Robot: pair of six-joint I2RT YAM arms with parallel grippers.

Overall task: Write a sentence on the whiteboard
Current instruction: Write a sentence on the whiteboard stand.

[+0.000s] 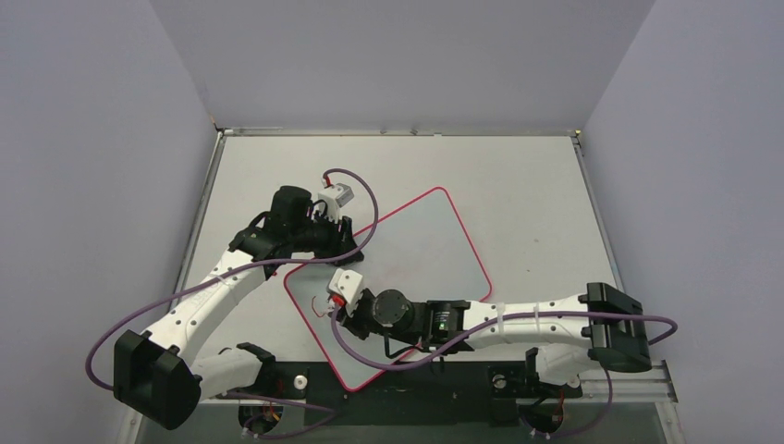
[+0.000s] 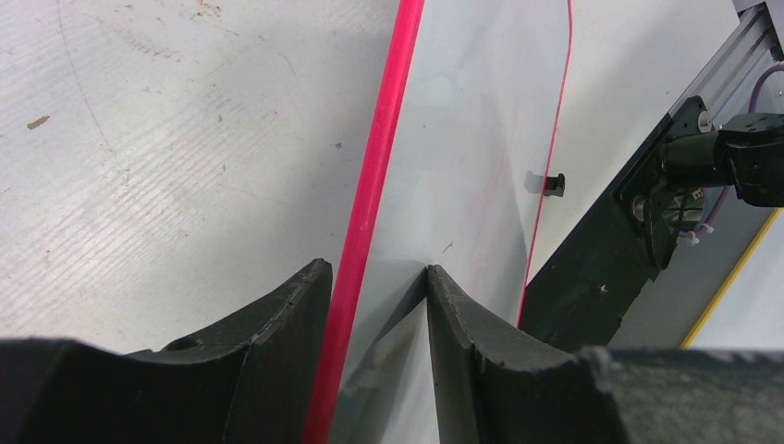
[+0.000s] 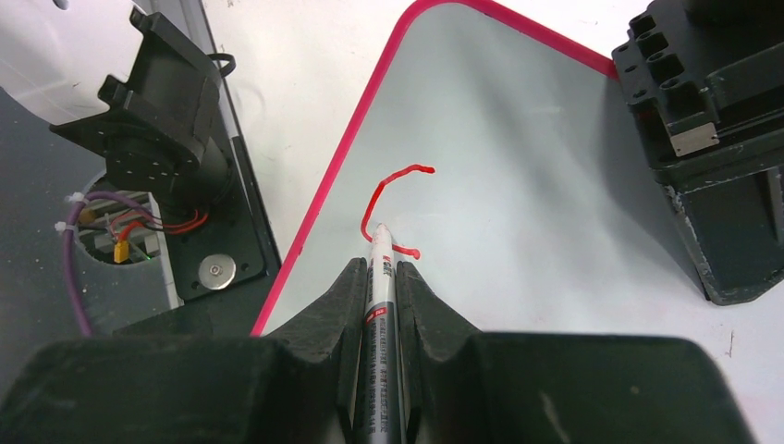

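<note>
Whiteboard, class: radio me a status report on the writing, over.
Left gripper shut on whiteboard edge. Right gripper shut on marker, tip on whiteboard. One red stroke written, sentence not yet done. Nothing in the marker's path.

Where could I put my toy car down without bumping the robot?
Bare: the table between the back wall and the whiteboard, and between the whiteboard's right edge and the right wall. Crowded: the whiteboard's left side, where the left gripper grips its edge and the right gripper holds the marker.
</note>
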